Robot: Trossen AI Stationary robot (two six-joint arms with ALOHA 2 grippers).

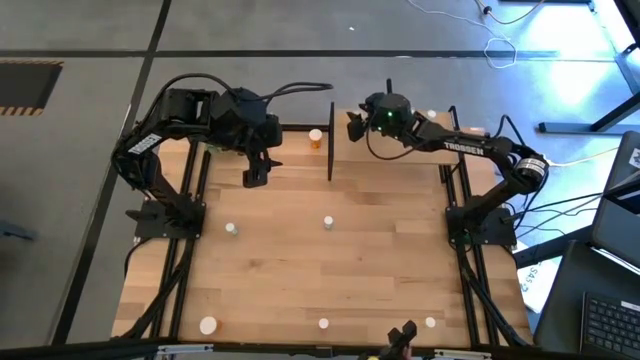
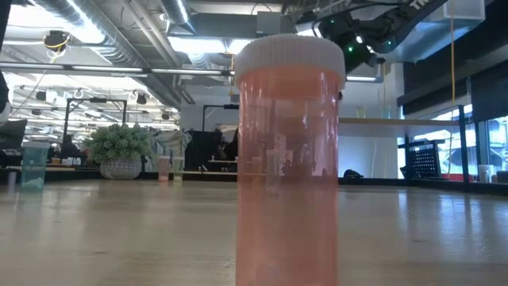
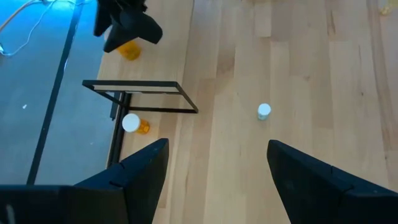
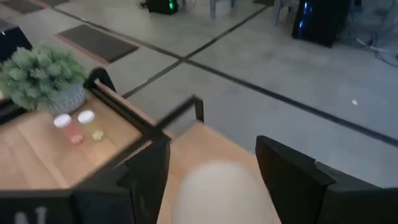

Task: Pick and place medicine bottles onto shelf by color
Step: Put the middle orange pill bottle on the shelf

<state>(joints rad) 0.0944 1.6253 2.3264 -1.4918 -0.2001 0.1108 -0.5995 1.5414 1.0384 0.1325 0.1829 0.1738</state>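
Wooden tabletop (image 1: 380, 260) carries scattered medicine bottles (image 1: 328, 223).

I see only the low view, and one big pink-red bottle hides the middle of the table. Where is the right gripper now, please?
Observer: The right gripper is at the table's far edge, with an orange bottle just beneath it.
Operator: And the left gripper?
Observer: The left gripper hangs open over the far left part of the table, holding nothing.
Operator: Do other bottles stand on the open table?
Observer: Yes. The high view shows a white-capped bottle near the table's middle and a second white-capped bottle to its left.
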